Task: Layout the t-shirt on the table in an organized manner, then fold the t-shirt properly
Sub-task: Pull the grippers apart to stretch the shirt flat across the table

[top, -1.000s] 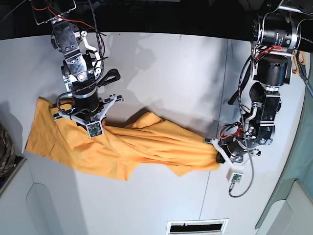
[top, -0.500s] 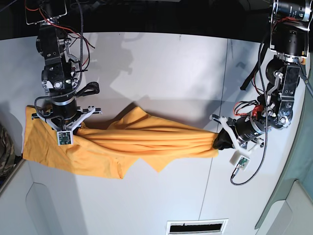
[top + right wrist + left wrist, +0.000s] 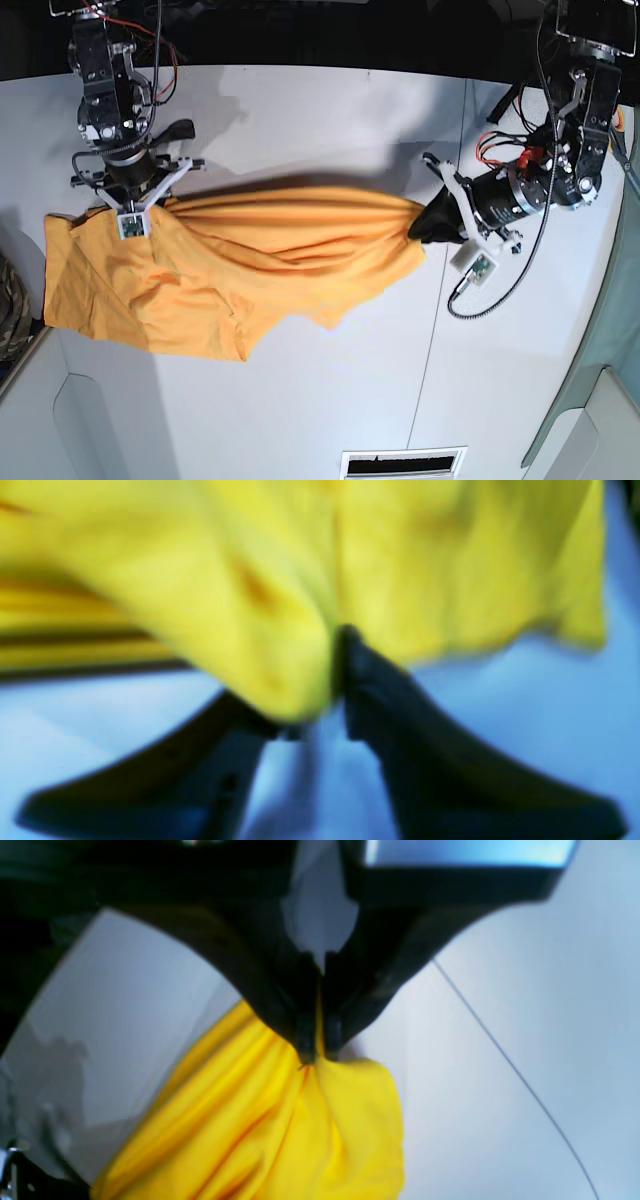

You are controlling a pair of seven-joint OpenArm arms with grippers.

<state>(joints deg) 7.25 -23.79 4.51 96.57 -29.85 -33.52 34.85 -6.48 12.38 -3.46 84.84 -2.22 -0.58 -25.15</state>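
The orange-yellow t-shirt (image 3: 250, 255) hangs stretched between my two grippers over the white table (image 3: 330, 130), its lower part draping down onto the tabletop. My left gripper (image 3: 418, 222), on the base view's right, is shut on the shirt's right end; the left wrist view shows its black fingers (image 3: 305, 1040) pinching bunched cloth (image 3: 280, 1130). My right gripper (image 3: 140, 205), on the base view's left, is starting to open at the shirt's upper left edge; in the blurred right wrist view the shirt (image 3: 300, 580) drapes over the black fingers (image 3: 360, 675).
A camouflage-patterned cloth (image 3: 10, 305) lies at the far left edge. A thin dark seam (image 3: 455, 200) runs down the table on the right, also in the left wrist view (image 3: 500, 1050). A vent slot (image 3: 402, 464) sits at the front edge.
Both grippers have moved toward the back of the table and the left one has lifted, pulling the shirt taut between them. The shirt has spread wider and its upper edge is now straight.
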